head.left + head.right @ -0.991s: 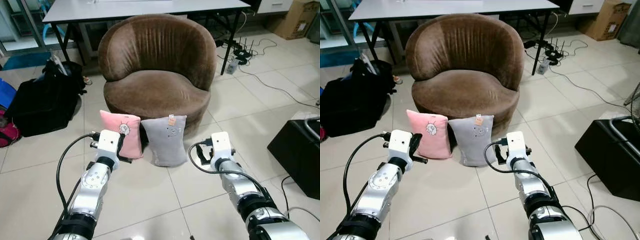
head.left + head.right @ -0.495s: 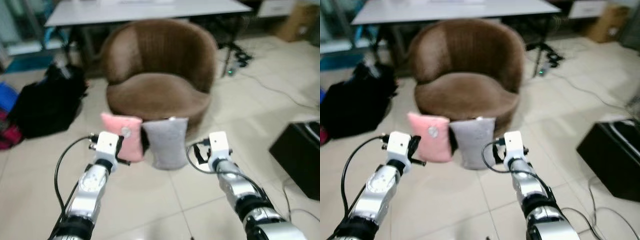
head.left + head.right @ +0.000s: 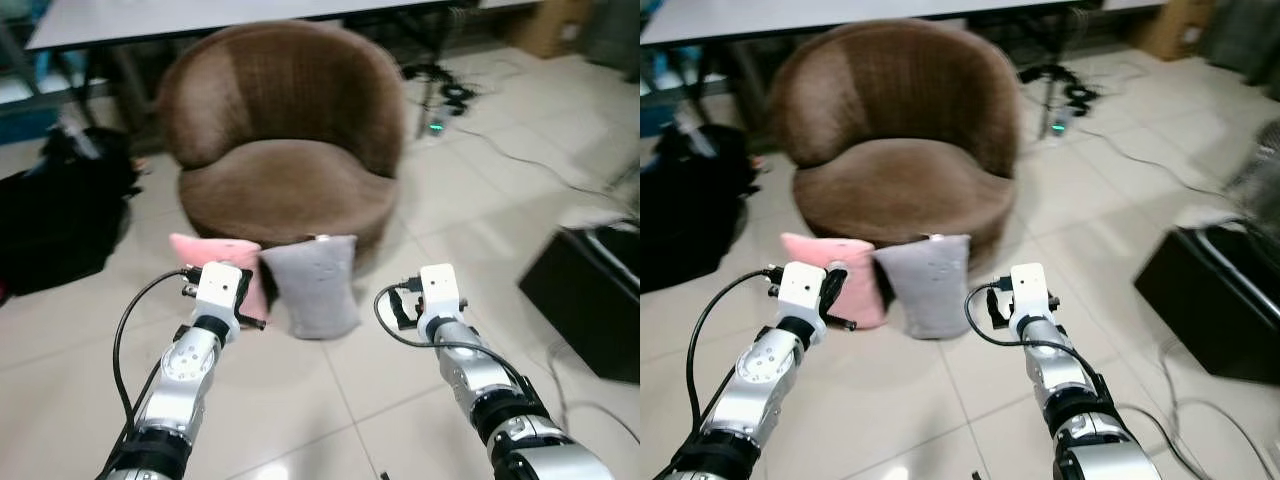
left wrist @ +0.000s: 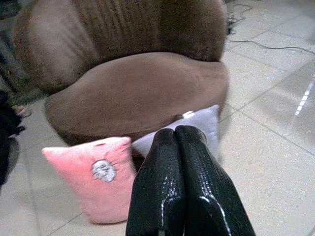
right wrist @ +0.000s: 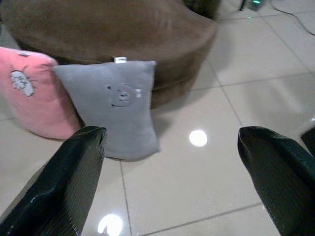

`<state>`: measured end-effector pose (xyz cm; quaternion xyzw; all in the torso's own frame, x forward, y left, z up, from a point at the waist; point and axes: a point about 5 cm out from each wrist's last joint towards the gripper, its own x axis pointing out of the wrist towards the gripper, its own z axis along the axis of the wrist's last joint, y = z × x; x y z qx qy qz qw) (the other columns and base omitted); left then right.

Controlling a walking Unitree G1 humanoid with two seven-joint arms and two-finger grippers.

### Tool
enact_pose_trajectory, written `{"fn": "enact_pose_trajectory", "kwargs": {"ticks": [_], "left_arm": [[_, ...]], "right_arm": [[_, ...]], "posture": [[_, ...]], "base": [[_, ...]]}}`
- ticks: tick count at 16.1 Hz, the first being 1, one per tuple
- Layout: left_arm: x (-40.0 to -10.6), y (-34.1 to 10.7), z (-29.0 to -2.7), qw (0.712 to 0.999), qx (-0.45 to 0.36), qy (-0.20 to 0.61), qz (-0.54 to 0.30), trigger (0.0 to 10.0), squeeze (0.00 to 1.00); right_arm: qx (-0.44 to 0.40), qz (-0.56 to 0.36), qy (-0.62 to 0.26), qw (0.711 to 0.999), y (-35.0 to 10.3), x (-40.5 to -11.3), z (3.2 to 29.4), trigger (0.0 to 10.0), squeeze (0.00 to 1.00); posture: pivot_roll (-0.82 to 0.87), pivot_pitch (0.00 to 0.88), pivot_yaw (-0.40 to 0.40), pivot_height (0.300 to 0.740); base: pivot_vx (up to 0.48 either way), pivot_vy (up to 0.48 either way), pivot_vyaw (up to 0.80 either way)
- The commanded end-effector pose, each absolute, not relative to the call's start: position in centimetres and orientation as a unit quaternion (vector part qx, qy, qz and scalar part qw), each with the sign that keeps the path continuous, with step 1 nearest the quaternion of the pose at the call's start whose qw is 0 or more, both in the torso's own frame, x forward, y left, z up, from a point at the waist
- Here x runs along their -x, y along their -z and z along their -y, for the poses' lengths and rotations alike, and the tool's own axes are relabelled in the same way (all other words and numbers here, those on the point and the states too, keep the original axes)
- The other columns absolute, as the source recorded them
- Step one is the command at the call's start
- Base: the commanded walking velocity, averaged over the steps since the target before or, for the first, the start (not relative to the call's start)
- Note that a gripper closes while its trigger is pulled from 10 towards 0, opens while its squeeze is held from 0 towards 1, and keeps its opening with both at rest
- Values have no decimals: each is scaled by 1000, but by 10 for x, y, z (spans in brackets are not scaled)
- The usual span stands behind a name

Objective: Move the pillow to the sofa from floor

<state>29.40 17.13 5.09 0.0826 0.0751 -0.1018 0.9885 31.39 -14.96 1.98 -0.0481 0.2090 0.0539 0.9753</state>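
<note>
1. Floor (image 3: 300, 400): pale glossy tile. Head views slightly blurred.
2. Sofa (image 3: 285, 130): round brown tub chair at 12 o'clock from the robot, seat unoccupied. A white tabletop (image 3: 150, 20) stands behind it.
3. Black bags (image 3: 50, 215) on the floor at 10 o'clock; black box (image 3: 585, 300) at 3 o'clock; cables (image 3: 480, 130) trailing across the tile at 1 o'clock.
4. Gray pillow (image 3: 312, 285): upright on the floor, leaning against the sofa base, small tag on its top edge. Not on the seat.
5. Pink pillow (image 4: 96, 184): upright on the floor just beside the gray pillow, at its 9 o'clock, printed face motif visible, also against the sofa base.
6. Left pincer (image 4: 179, 142): fingers pressed together, holding nothing, held above the floor in front of the pink pillow, apart from it.
7. Right pincer (image 5: 172, 142): fingers spread wide, holding nothing, above the tile at 3 o'clock of the gray pillow, apart from it.
</note>
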Motion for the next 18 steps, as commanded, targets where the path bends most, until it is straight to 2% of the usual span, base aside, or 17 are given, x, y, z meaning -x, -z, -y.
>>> {"fn": "enact_pose_trajectory", "kwargs": {"ticks": [1, 11, 18], "left_arm": [[-294, -51, -174, 988, -87, 103, -76, 10000, 0], [-296, -52, -173, 988, -87, 107, -75, 10000, 0], [-296, -52, -173, 987, -89, 109, -76, 10000, 0]], "right_arm": [[51, -207, -53, 976, -21, -315, 149, 10000, 0], [45, -210, -45, 976, -21, -316, 151, 10000, 0], [42, -212, -42, 976, -20, -315, 151, 10000, 0]], "posture": [[105, 0, 38, 740], [99, 0, 44, 740], [98, 0, 47, 740]], "base": [[349, 0, 0], [361, 0, 0], [372, 0, -457]]}}
